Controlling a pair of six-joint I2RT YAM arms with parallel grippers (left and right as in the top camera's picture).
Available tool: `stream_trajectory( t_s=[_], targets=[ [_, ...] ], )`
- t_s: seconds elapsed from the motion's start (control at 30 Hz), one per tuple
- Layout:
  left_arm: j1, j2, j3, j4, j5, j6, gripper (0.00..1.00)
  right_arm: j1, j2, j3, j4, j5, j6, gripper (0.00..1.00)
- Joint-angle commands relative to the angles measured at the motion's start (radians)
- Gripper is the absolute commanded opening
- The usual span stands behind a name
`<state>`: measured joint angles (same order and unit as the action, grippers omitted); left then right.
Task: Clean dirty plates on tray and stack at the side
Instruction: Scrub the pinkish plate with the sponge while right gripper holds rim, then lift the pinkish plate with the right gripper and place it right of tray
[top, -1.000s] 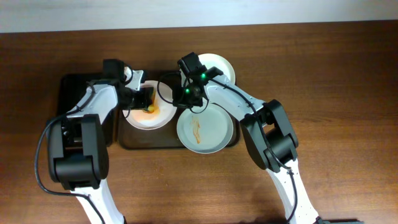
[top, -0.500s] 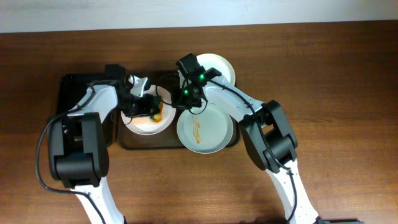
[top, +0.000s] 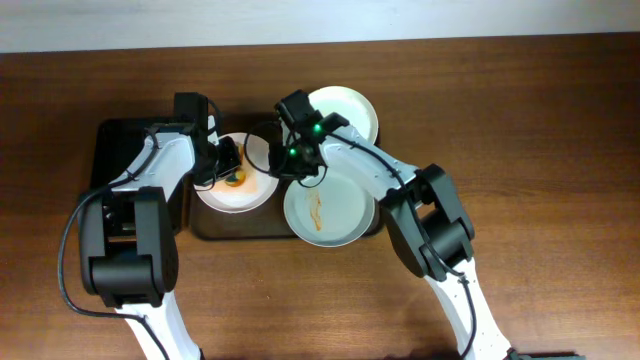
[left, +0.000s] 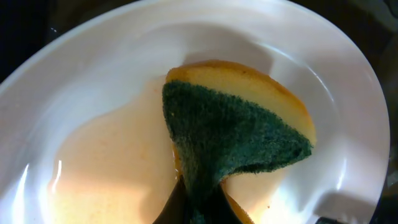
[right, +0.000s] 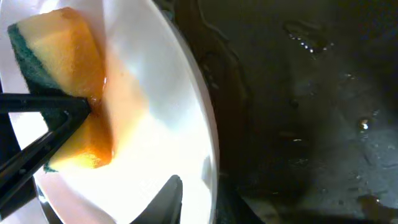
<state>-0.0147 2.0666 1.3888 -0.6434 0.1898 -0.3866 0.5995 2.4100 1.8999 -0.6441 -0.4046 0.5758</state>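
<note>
While the left gripper (top: 228, 166) pinches a folded sponge (left: 236, 137) tight between its fingers, the sponge presses on the middle of the white plate (top: 215, 195), straight below that gripper; the right gripper (top: 286, 160) is slightly open around the same plate's right rim, seemingly steadying it; the plate sits at the left end of the tray (top: 240, 227), wet with a thin orange film; beside it the pale plate (top: 340, 215) carries an orange streak, apparently unwiped.

Smeared plate (top: 245, 198), streaked plate (top: 340, 205) on brown tray (top: 240, 224); clean plate (top: 350, 110)
</note>
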Motion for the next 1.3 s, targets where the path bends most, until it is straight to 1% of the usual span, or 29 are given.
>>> stream_trajectory(
  t_s=[0.0, 0.03, 0.1, 0.13, 0.17, 0.2, 0.23, 0.27, 0.3, 0.33, 0.43, 0.47, 0.5, 0.57, 0.6, 0.67, 0.7, 0.77, 0.87, 0.93, 0.97, 1.0, 1.13, 1.2, 1.27],
  targets=[
    [0.024, 0.058, -0.04, -0.02, -0.168, -0.019, 0.01, 0.032, 0.021, 0.002, 0.002, 0.05, 0.017, 0.18],
    [0.024, 0.058, -0.04, -0.02, -0.167, -0.015, 0.01, 0.035, 0.021, 0.002, 0.001, 0.055, 0.031, 0.04],
    [0.024, 0.058, -0.04, -0.02, -0.162, 0.024, 0.01, 0.034, 0.021, 0.001, -0.002, 0.061, 0.035, 0.04],
    [0.024, 0.058, -0.039, -0.019, -0.114, 0.09, 0.01, 0.034, 0.021, 0.001, -0.005, 0.061, 0.035, 0.04],
    [0.025, 0.058, -0.034, -0.02, 0.003, 0.179, 0.01, 0.034, 0.021, 0.001, -0.006, 0.061, 0.035, 0.04],
    [0.027, 0.058, -0.031, -0.019, 0.063, 0.219, 0.01, 0.034, 0.021, 0.001, -0.006, 0.06, 0.035, 0.04],
    [0.032, 0.058, -0.017, -0.023, 0.201, 0.315, 0.01, 0.034, 0.021, 0.001, -0.006, 0.056, 0.035, 0.04],
    [0.038, 0.058, -0.003, -0.032, 0.294, 0.377, 0.01, 0.033, 0.021, 0.001, -0.006, 0.053, 0.035, 0.04],
    [0.048, 0.058, 0.023, -0.054, 0.372, 0.413, 0.01, 0.033, 0.021, 0.001, -0.006, 0.049, 0.035, 0.04],
    [0.059, 0.058, 0.061, -0.093, 0.38, 0.414, 0.01, 0.034, 0.021, 0.001, -0.006, 0.047, 0.035, 0.04],
    [0.094, 0.058, 0.237, -0.249, 0.38, 0.414, 0.01, 0.033, 0.02, 0.002, -0.006, 0.043, 0.034, 0.04],
    [0.103, 0.058, 0.31, -0.312, 0.38, 0.414, 0.01, 0.032, 0.02, 0.002, -0.005, 0.038, 0.034, 0.04],
    [0.113, 0.058, 0.42, -0.402, 0.38, 0.415, 0.01, 0.026, 0.018, 0.002, -0.005, 0.026, 0.034, 0.04],
    [0.116, 0.058, 0.55, -0.499, 0.38, 0.426, 0.01, 0.011, 0.006, 0.002, -0.006, 0.015, 0.03, 0.04],
    [0.116, 0.058, 0.625, -0.546, 0.378, 0.447, 0.01, 0.005, -0.017, 0.002, -0.008, 0.016, 0.002, 0.04],
    [0.119, 0.058, 0.699, -0.579, 0.33, 0.448, 0.01, 0.002, -0.058, 0.002, -0.021, 0.052, -0.019, 0.04],
    [0.121, 0.058, 0.721, -0.589, 0.31, 0.448, 0.01, 0.002, -0.093, 0.002, -0.042, 0.105, -0.022, 0.04],
    [0.122, 0.058, 0.725, -0.603, 0.294, 0.448, 0.01, 0.003, -0.17, 0.002, -0.079, 0.194, -0.045, 0.04],
    [0.122, 0.061, 0.723, -0.623, 0.198, 0.447, 0.01, 0.003, -0.274, 0.002, -0.148, 0.325, -0.074, 0.04],
    [0.122, 0.061, 0.723, -0.624, 0.167, 0.439, 0.01, 0.005, -0.337, 0.002, -0.206, 0.439, -0.076, 0.04],
    [0.122, 0.061, 0.723, -0.622, 0.148, 0.426, 0.01, 0.009, -0.364, 0.002, -0.232, 0.499, -0.093, 0.04],
    [0.122, 0.061, 0.723, -0.614, 0.115, 0.384, 0.01, 0.019, -0.398, 0.002, -0.275, 0.604, -0.101, 0.04],
    [0.122, 0.061, 0.719, -0.604, 0.104, 0.372, 0.01, 0.068, -0.433, 0.002, -0.359, 0.89, -0.101, 0.04],
    [0.121, 0.061, 0.698, -0.598, 0.104, 0.371, 0.01, 0.107, -0.433, 0.002, -0.357, 1.003, -0.1, 0.04],
    [0.121, 0.061, 0.636, -0.57, 0.105, 0.37, 0.01, 0.16, -0.433, 0.002, -0.328, 1.133, -0.101, 0.04]
  ],
)
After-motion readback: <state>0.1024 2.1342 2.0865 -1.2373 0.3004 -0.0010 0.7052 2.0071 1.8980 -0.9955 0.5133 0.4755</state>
